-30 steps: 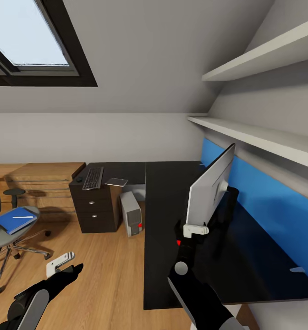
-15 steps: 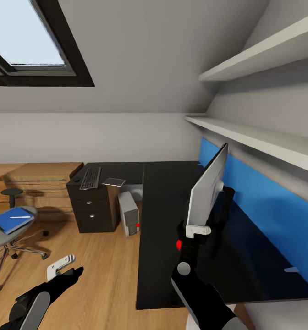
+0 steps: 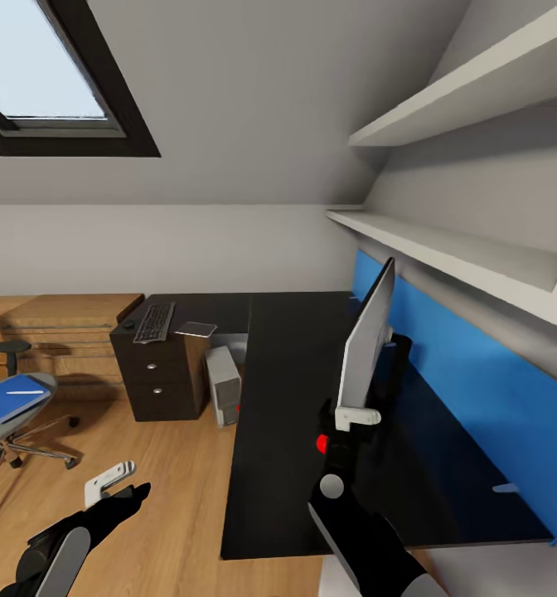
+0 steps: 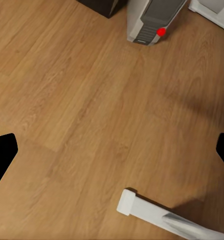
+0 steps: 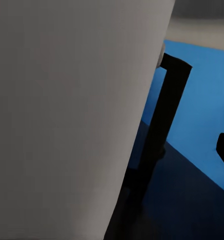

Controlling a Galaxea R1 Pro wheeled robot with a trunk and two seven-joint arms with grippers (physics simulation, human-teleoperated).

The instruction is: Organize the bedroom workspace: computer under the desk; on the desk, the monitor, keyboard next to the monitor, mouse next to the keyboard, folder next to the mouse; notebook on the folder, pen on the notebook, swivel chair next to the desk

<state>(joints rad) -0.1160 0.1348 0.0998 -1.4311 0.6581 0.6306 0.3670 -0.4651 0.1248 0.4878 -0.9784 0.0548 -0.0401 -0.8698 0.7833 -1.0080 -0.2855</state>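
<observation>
My right gripper (image 3: 357,414) is open at the lower edge of the grey monitor (image 3: 365,340), which stands edge-on over the black desk (image 3: 287,414). The right wrist view shows the monitor's grey back (image 5: 67,115) and its black stand (image 5: 159,125). The keyboard (image 3: 154,322), the mouse (image 3: 128,325) and a flat grey item (image 3: 196,329) lie on the desk's far left end. The computer tower (image 3: 222,385) stands on the floor beneath. A blue folder (image 3: 9,398) with a white pen (image 3: 26,391) lies on the swivel chair (image 3: 5,427). My left gripper (image 3: 113,485) hangs open over the floor.
A blue panel (image 3: 469,390) backs the desk, with white shelves (image 3: 461,249) above it. A black drawer unit (image 3: 158,377) carries the desk's left end, next to a wooden cabinet (image 3: 63,319). The left wrist view shows the tower (image 4: 154,20) and a white bar (image 4: 162,215) on the wood floor.
The head view has swung, so the room has slid leftward in the picture. The monitor by my right gripper now stands more edge-on and upright. The left arm keeps its pose.
</observation>
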